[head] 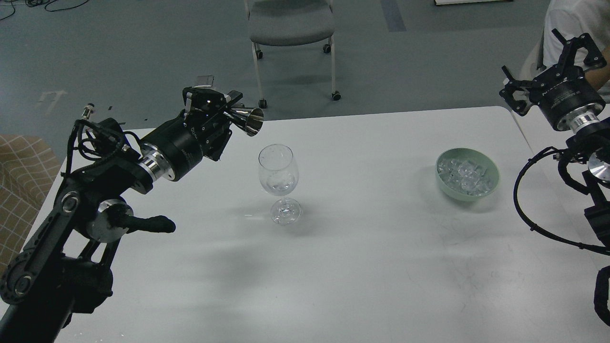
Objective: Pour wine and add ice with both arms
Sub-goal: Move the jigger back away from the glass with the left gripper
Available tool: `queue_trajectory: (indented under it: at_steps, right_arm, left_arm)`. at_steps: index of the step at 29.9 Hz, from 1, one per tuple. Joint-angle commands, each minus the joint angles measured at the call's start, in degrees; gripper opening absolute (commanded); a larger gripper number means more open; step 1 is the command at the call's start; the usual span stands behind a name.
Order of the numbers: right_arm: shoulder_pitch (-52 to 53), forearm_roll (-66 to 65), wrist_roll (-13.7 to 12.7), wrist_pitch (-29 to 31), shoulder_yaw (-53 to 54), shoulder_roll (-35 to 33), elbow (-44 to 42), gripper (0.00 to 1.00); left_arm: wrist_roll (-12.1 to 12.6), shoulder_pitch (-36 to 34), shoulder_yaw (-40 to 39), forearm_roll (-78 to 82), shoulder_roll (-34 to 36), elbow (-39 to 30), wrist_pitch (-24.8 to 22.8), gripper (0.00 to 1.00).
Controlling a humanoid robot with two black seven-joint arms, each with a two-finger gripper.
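Note:
A clear stemmed wine glass (279, 176) stands upright at the table's middle left, with a little clear wine (281, 186) low in its bowl. My left gripper (224, 110) is shut on a shiny metal jigger (247, 121), held nearly level, mouth to the right, up and left of the glass rim and apart from it. Several ice cubes (464, 176) lie in a pale green bowl (492, 183) at the right. My right gripper (555, 59) is open and empty, raised above the table's far right corner, beyond the bowl.
The white table (362, 267) has its far edge just behind the glass. A grey wheeled chair (290, 24) stands beyond it. A person in white (572, 19) sits at the far right behind my right gripper. A checked cushion (19, 166) is at the left.

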Motion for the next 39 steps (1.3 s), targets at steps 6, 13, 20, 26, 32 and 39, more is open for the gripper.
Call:
queue_trajectory:
  at_steps: [6, 13, 20, 26, 32, 39]
  right_arm:
    - [0.0, -0.11, 0.0, 0.01, -0.03, -0.02, -0.2, 1.0]
    - [-0.18, -0.11, 0.0, 0.01, -0.12, 0.06, -0.11, 1.0]
    - [-1.59, -0.11, 0.0, 0.01, -0.03, -0.29, 0.33, 1.0]
    - [-1.76, -0.11, 0.0, 0.01, -0.03, -1.34, 0.33, 1.0]
    - [-1.76, -0.11, 0.0, -0.08, -0.03, -1.08, 0.42, 1.0]
    - [-2.12, -0.11, 0.0, -0.08, -0.03, -1.34, 0.51, 1.0]
  left_arm:
    - [1.53, 1.81, -3.5, -16.36, -0.55, 3.4, 7.07, 0.1]
    - [1.79, 3.49, -9.22, -22.77, -2.83, 7.7, 7.69, 0.1]
    - [0.92, 2.7, -12.29, -30.5, -4.32, 19.03, 9.62, 0.1]
    - [-1.54, 0.24, -13.88, -33.76, -5.99, 28.17, 9.71, 0.11]
    - [-3.48, -4.33, -13.88, -35.34, -6.17, 37.58, 9.71, 0.11]
    - [-4.79, -8.9, -13.26, -36.49, -6.43, 46.63, 11.03, 0.11]
